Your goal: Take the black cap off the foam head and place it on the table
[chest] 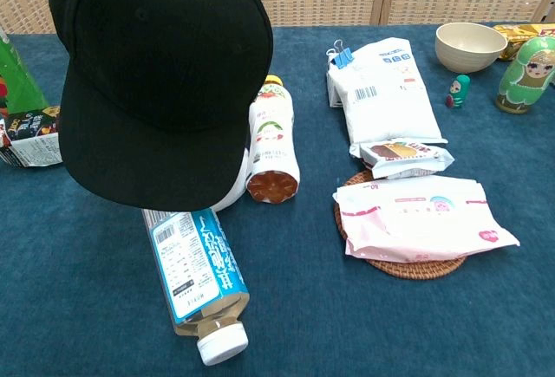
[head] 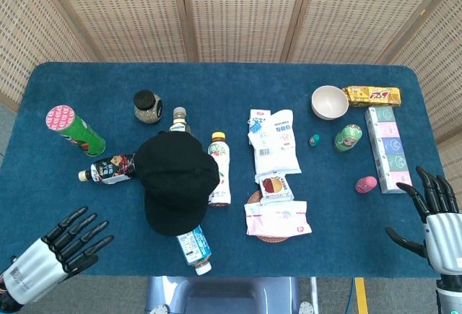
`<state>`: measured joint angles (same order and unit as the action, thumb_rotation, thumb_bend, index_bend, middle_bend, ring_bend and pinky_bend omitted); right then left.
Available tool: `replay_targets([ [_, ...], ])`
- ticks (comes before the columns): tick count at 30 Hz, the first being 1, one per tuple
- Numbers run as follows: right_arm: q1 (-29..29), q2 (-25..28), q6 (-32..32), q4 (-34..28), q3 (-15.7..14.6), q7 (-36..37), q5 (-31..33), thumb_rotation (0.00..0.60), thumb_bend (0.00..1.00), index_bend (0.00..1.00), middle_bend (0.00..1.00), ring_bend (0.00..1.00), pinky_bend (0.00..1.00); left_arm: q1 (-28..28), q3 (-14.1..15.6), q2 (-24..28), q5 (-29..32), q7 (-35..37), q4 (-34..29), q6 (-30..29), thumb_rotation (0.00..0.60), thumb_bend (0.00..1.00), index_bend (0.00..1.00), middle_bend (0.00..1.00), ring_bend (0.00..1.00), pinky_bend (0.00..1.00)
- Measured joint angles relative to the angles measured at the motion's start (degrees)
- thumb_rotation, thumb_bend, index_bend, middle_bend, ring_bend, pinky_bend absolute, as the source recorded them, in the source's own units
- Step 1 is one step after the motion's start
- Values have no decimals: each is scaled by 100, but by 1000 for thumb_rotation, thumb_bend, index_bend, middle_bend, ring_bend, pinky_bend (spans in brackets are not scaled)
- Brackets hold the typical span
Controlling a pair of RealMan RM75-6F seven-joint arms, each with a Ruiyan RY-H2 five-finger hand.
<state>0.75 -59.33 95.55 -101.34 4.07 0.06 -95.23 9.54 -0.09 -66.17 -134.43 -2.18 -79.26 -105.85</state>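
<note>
The black cap [head: 175, 180] sits on the foam head near the table's middle left, its brim toward the front edge. In the chest view the cap [chest: 156, 74] fills the upper left, and only a white sliver of the foam head [chest: 236, 188] shows under the brim. My left hand [head: 68, 240] is over the front left of the table, fingers spread, holding nothing, well left of the cap. At the front right edge my right hand [head: 433, 209] stands open and empty. Neither hand shows in the chest view.
Around the cap lie bottles: a water bottle [head: 193, 247] in front, a juice bottle [head: 220, 169] to its right, a dark bottle [head: 110, 169] to its left. A green can [head: 75, 131], a jar [head: 147, 106], snack packs [head: 274, 141], a wicker coaster [chest: 403, 264], a bowl [head: 329, 102], a doll [head: 348, 138] and a box row [head: 388, 149] fill the rest.
</note>
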Motion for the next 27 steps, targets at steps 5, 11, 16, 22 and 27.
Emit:
replay_targets([
  [5,14,-4,-34,14,11,-4,38,600,0,210,14,0,0,351,-95,15,-341,-543,-125,441,600,90,63,0,0,69],
  [11,20,0,-39,8,16,2,34,600,0,210,14,0,0,670,-213,39,-363,-1069,-349,1175,600,89,64,0,0,69],
  [16,19,0,-48,15,20,7,58,600,0,210,13,0,0,1031,-271,-29,-335,-1437,-434,1804,600,87,64,0,0,69],
  [22,36,-8,-89,34,35,-1,100,600,0,210,11,0,0,1443,-264,-198,-353,-1751,-452,2408,600,83,63,0,0,69],
  [27,34,-9,-76,41,41,11,104,600,0,210,10,0,0,1767,-292,-463,-536,-2185,-364,2637,600,83,64,0,0,72],
])
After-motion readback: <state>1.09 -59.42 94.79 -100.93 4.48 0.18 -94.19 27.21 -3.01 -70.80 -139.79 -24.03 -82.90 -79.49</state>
